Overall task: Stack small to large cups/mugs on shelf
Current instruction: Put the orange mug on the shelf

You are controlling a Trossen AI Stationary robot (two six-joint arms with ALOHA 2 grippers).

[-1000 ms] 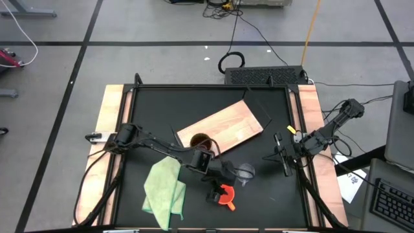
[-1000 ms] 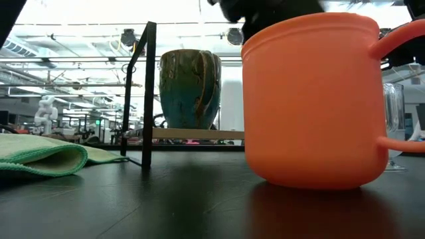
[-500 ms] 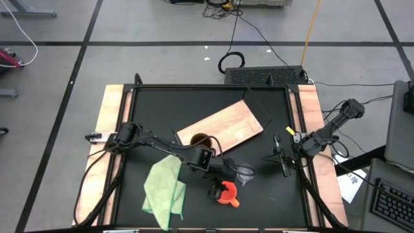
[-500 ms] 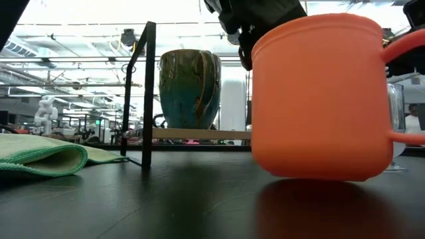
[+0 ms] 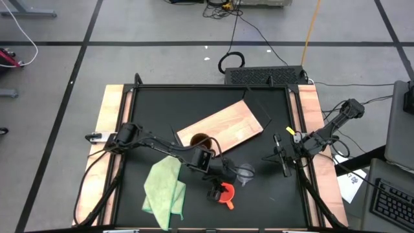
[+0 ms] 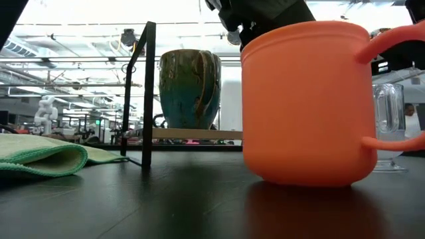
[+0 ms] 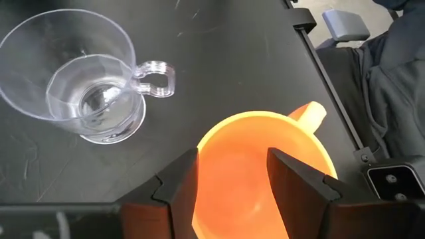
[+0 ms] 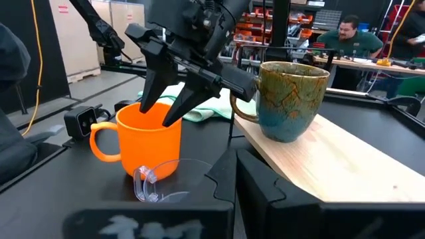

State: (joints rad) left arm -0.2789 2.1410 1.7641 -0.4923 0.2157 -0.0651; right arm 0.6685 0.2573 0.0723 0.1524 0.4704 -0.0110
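Orange mug (image 6: 307,103) now sits flat on the black table (image 5: 259,194) again, after being tipped and raised off it half a second ago; in the high view it has shifted slightly back toward the left gripper (image 5: 215,183). Left gripper fingers (image 7: 300,179) are spread apart, not clenched, one finger inside the mug and one outside, straddling the rim on the side away from the handle; real grip pressure can't be confirmed. Mug is upright, handle pointing away from the arm. No readable brand or writing on any vessel. Clear glass cup (image 7: 83,86) stands just beside the orange mug, apart from it, handle turned toward the mug. Brown mug (image 8: 292,99) stands upright on the wooden shelf (image 5: 223,127), at its near-left end. Green cloth (image 5: 162,188) lies on the table left of the gripper. Right gripper (image 5: 279,155) waits near the table's right edge, fingers closed, holding nothing
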